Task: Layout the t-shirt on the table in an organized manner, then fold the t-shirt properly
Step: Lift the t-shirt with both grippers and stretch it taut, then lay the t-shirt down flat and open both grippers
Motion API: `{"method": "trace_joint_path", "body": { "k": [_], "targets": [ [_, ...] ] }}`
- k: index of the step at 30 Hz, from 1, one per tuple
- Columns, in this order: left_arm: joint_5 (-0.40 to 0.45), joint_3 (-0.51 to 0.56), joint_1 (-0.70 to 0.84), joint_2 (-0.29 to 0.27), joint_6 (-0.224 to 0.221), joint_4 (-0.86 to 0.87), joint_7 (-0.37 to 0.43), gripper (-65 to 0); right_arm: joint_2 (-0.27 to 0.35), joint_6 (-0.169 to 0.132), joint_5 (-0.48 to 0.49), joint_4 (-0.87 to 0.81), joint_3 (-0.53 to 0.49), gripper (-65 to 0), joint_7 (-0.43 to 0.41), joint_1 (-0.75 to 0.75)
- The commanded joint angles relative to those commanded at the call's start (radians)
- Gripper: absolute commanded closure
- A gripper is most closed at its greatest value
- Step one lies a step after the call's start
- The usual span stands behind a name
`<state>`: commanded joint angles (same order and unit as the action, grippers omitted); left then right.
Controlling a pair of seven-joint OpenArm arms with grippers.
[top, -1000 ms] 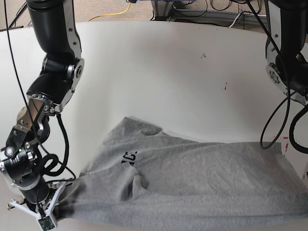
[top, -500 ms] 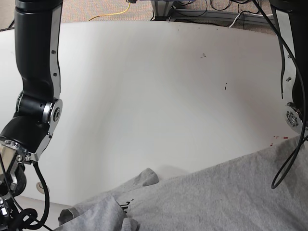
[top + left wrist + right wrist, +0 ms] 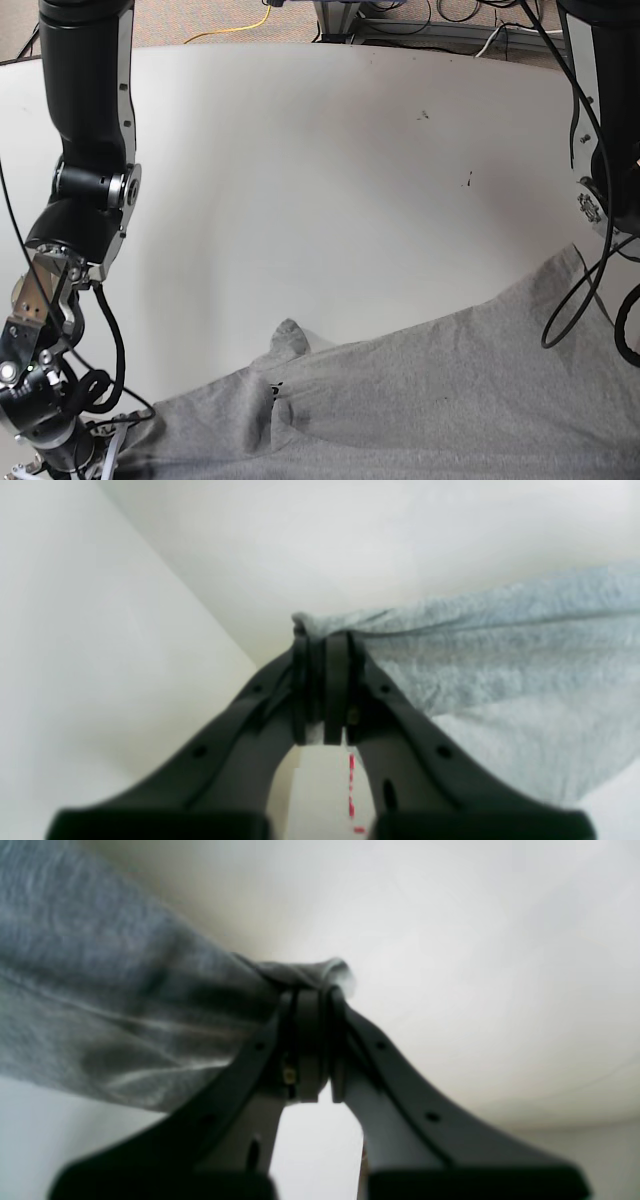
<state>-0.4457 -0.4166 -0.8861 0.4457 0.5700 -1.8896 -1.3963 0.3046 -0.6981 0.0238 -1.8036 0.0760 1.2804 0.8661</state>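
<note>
T-shirt fabric (image 3: 440,390) spreads across the near part of the table (image 3: 300,180) in the base view, heather grey and wrinkled, stretched between the two arms. A small dark patch of printing shows on a fold near its middle, and a little peak of cloth rises just above that fold.

At the left gripper (image 3: 322,645), the fingers (image 3: 337,680) are pressed together on a bunched corner of the t-shirt (image 3: 500,645). The pinched cloth pokes out just past the fingertips, and the rest of the garment fans away to the right of them, hanging clear of the white surface. Below the fingers, between their bases, a broken red line (image 3: 351,790) shows on the table (image 3: 100,630).

At the right gripper (image 3: 312,995), the fingers (image 3: 307,1040) are likewise pressed together on a gathered edge of the t-shirt (image 3: 100,1015). A small roll of cloth sits right at the tips, and the fabric runs off to the left of them in taut folds. Beyond the fingertips lies only the pale, blurred table (image 3: 475,965).

In the base view the right arm's wrist sits at the bottom left corner, at the shirt's edge, while the left arm's gripper is out of frame on the right.
</note>
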Motion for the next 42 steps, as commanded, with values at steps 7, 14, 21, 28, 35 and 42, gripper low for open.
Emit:
{"method": "trace_joint_path", "body": {
  "k": [7, 14, 21, 28, 35, 42],
  "targets": [
    [-0.112, -0.114, 0.301, 0.049, 0.000, -0.034, 0.000, 0.0, -0.054, 0.000, 0.000, -0.147, 0.064, -0.6, 0.021, -0.284],
    [-0.221, -0.264, 0.651, 0.060, 0.000, -0.068, 0.000, 0.0, -0.126, 0.000, -0.002, -0.233, 0.084, -0.6, 0.037, -0.540],
    [-0.331, -0.385, 0.931, 0.055, 0.000, -0.080, 0.000, 0.0, -0.178, 0.000, 0.002, -0.235, 0.149, -0.6, 0.040, -0.689],
    [-0.419, -0.462, 1.200, 0.018, 0.000, -0.080, 0.000, 0.0, -0.183, 0.000, 0.000, -0.236, 0.152, -0.5, 0.040, -0.833],
    [-0.433, -0.480, 1.361, 0.018, 0.000, -0.078, 0.000, 0.0, -0.184, 0.000, -0.002, -0.236, 0.184, -0.3, 0.040, -0.970],
    [-0.427, -0.477, 1.444, 0.018, 0.000, -0.074, 0.000, 0.0, -0.184, 0.000, -0.002, -0.236, 0.203, -0.6, 0.040, -1.066]
  ]
}}
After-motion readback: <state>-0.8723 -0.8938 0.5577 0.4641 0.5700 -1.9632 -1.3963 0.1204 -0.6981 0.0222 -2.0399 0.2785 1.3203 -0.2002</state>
